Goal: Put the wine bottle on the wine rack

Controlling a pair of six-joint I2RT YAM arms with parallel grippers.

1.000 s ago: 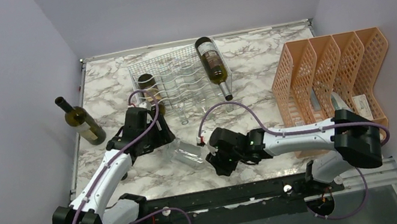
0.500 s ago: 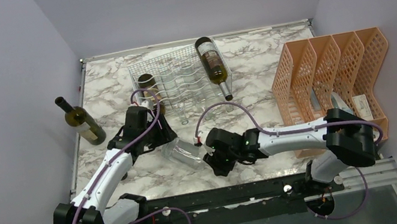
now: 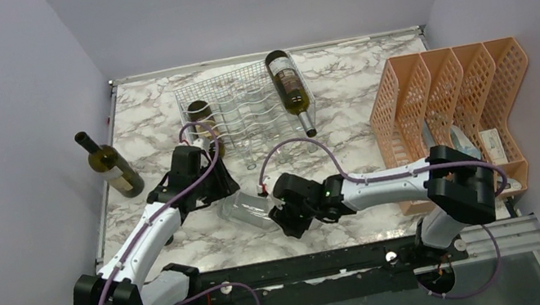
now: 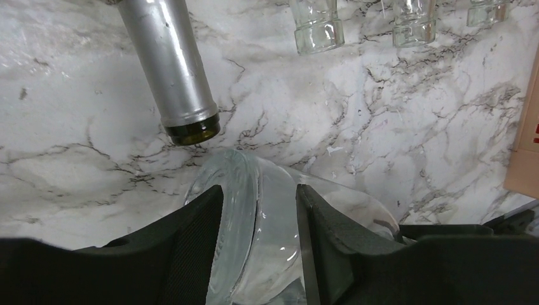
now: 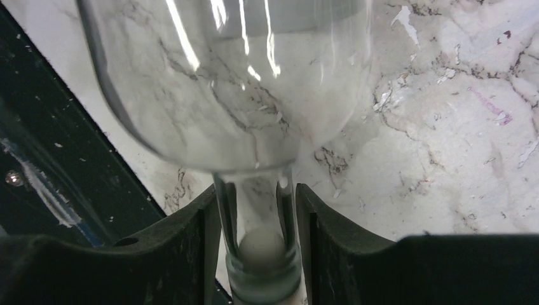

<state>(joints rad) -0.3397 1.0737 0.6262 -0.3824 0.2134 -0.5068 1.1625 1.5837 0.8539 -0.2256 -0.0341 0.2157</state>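
A clear glass wine bottle [image 3: 249, 208] lies on the marble table between my two grippers. My left gripper [image 3: 222, 192] is partly open above its base end; in the left wrist view the glass [image 4: 267, 210] fills the gap between the fingers [image 4: 191, 248]. My right gripper [image 3: 281, 215] is at the neck, and in the right wrist view its jaws stand narrowly open on either side of the neck [image 5: 256, 216]. The white wire wine rack [image 3: 243, 111] is at the back. It holds a green bottle [image 3: 291, 91] on its right and a silver-necked bottle [image 3: 201, 118] on its left.
A dark bottle [image 3: 110, 164] stands at the table's left edge. The orange perforated divider tray [image 3: 448, 98] fills the right side. Clear bottle necks [image 4: 316, 25] stick out of the rack's front. The silver neck [image 4: 171, 70] ends just beyond the held bottle's base. A black rail [image 3: 310, 266] runs along the near edge.
My left gripper's jaws have narrowed above the clear bottle's base. My right arm has shifted left along the table with the neck, and its jaws have loosened slightly.
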